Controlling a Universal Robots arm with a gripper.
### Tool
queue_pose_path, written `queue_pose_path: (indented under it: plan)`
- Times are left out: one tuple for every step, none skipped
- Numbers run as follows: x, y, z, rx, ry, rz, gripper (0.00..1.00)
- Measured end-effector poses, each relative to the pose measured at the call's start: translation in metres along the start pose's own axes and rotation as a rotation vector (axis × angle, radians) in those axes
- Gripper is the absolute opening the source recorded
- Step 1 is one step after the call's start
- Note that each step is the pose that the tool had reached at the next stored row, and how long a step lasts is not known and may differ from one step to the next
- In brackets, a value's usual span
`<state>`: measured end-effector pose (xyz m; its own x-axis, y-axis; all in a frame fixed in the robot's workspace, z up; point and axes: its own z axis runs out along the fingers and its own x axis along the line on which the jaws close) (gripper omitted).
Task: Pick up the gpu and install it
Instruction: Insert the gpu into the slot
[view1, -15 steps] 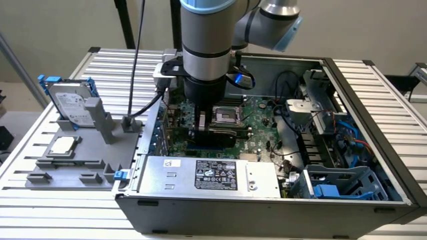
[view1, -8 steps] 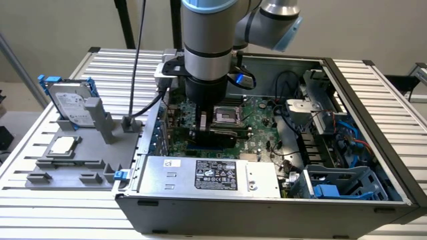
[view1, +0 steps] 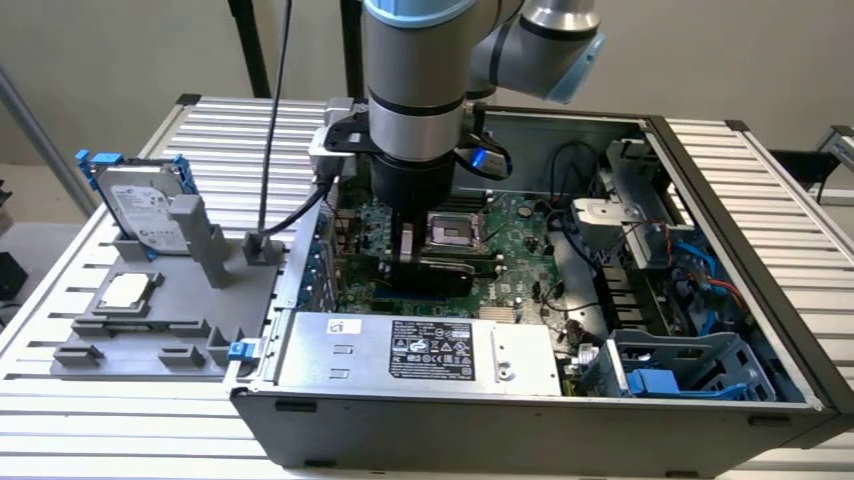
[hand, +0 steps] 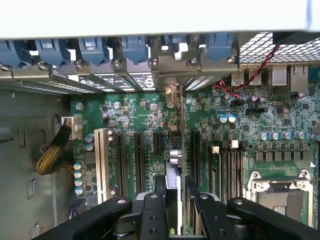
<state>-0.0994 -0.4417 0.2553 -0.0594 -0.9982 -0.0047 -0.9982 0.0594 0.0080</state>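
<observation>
Slatted metal counter (view1: 200, 125) carrying an open PC case, with the card mid-insertion.

At the exterior view's left, a hard drive (view1: 144, 207) and CPU chip (view1: 126, 290) sit in a grey holder (view1: 140, 335); at centre, the end effector (hand: 173, 192) is clenched on the gpu (hand: 173, 175), held edge-on just above the motherboard (hand: 135, 112) between expansion slots (hand: 139, 155). If the edge or the bracket near the rear panel is misaligned, pressing could jam it or strain the slot.

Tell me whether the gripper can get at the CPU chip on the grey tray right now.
Probably not: the gripper is down inside the case, shut on the gpu; the CPU chip lies outside.
</observation>
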Motion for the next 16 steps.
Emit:
queue_pose_path:
  plan:
    - [-0.0001, 0.0003, 0.0001, 0.0003, 0.0008, 0.000, 0.27]
    - [-0.0002, 0.0005, 0.0000, 0.0004, 0.0018, 0.000, 0.27]
    - [-0.0004, 0.0008, -0.0001, 0.0005, 0.0029, 0.000, 0.27]
    - [-0.0007, 0.0011, -0.0001, 0.0006, 0.0039, 0.000, 0.27]
    - [-0.0010, 0.0014, -0.0001, 0.0007, 0.0047, 0.000, 0.27]
    - [-0.0013, 0.0016, -0.0001, 0.0008, 0.0055, 0.000, 0.27]
    - [-0.0015, 0.0018, -0.0001, 0.0011, 0.0059, 0.000, 0.27]
    - [-0.0018, 0.0018, -0.0002, 0.0014, 0.0065, 0.000, 0.27]
    - [-0.0021, 0.0019, -0.0002, 0.0020, 0.0070, 0.000, 0.27]
    - [-0.0023, 0.0020, -0.0002, 0.0028, 0.0075, 0.000, 0.27]
    - [-0.0025, 0.0021, -0.0001, 0.0042, 0.0079, 0.000, 0.27]
    - [-0.0026, 0.0022, 0.0000, 0.0059, 0.0082, 0.000, 0.27]
    - [-0.0028, 0.0023, 0.0001, 0.0077, 0.0083, 0.000, 0.27]
    - [-0.0029, 0.0024, 0.0002, 0.0094, 0.0084, 0.000, 0.27]
    - [-0.0030, 0.0025, 0.0003, 0.0113, 0.0084, 0.000, 0.27]
    - [-0.0030, 0.0026, 0.0004, 0.0134, 0.0084, 0.000, 0.27]
